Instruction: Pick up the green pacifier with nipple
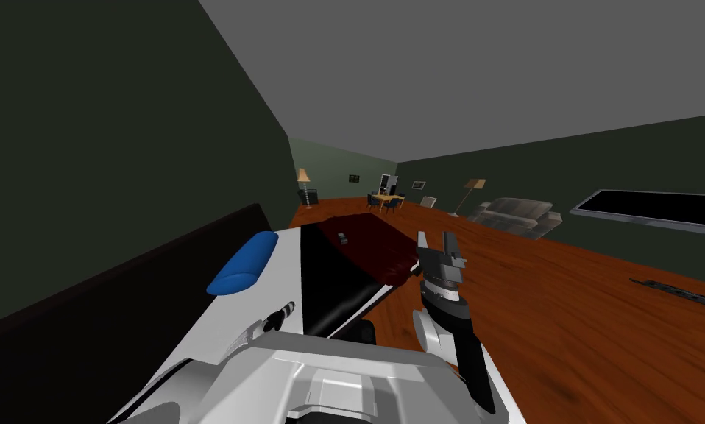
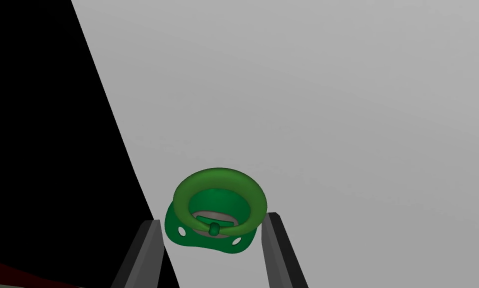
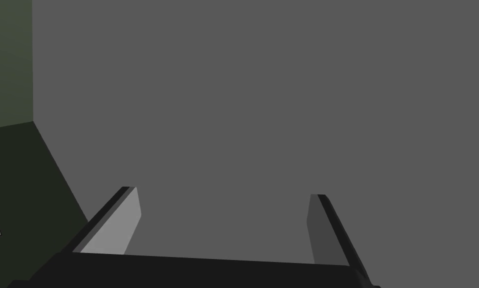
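Left gripper (image 2: 212, 219) fingers press both sides of the green pacifier (image 2: 213, 229) at the white bed (image 2: 333, 100); grasp looks made, lifting seems left; right gripper (image 3: 223, 193) spread, idle

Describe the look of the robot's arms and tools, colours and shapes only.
The right arm has a rounded white segment, a black link and a wrist ringed in grey and black. The right tool is a dark box with two thin, flat, light grey blades. The left tool has the same straight blades, shaded dark grey here. No cables or markings are visible.
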{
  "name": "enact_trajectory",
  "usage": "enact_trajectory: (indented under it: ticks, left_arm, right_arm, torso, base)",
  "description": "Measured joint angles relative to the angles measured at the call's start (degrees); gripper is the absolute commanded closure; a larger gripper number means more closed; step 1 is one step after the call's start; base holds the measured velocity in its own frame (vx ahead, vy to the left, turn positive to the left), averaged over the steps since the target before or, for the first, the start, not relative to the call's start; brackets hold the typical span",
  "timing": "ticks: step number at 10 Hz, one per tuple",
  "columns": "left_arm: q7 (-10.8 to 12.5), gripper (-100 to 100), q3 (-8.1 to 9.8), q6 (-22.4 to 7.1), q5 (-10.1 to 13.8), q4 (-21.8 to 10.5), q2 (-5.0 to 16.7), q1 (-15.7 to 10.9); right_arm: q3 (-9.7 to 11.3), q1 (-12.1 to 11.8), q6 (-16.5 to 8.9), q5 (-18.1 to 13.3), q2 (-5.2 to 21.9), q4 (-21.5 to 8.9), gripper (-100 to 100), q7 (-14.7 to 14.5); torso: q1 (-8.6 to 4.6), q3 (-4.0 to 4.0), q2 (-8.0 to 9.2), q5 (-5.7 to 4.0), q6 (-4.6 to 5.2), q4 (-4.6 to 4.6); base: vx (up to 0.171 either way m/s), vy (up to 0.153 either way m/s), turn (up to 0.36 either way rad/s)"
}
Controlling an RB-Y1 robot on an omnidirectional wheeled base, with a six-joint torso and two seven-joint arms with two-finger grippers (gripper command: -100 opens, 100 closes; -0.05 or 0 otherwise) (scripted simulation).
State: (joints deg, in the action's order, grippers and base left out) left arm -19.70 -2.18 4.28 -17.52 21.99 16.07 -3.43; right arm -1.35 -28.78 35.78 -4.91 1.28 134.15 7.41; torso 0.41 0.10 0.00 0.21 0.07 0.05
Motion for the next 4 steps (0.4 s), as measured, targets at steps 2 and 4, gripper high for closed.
enact_trajectory:
  ticks: [2, 4]
  left_arm:
    - [3.8, 100, -3.49, -2.7, 1.2, 3.4, 1.4, 0.7]
    - [3.1, 0, -2.57, -2.0, 1.1, 1.8, 1.3, -0.1]
  right_arm:
    - [0.0, 0.0, 0.0, 0.0, 0.0, 0.0, 0, 0.0]
    - [0.0, 0.0, 0.0, 0.0, 0.0, 0.0, 0, 0.0]
  torso:
    - [-0.01, -0.06, -0.13, 0.01, -0.02, -0.01]
    - [0.11, -0.21, -0.39, 0.04, -0.02, -0.07]
  base:
    - [-0.05, -0.019, -0.019]
    - [0.0, 0.0, 0.0]
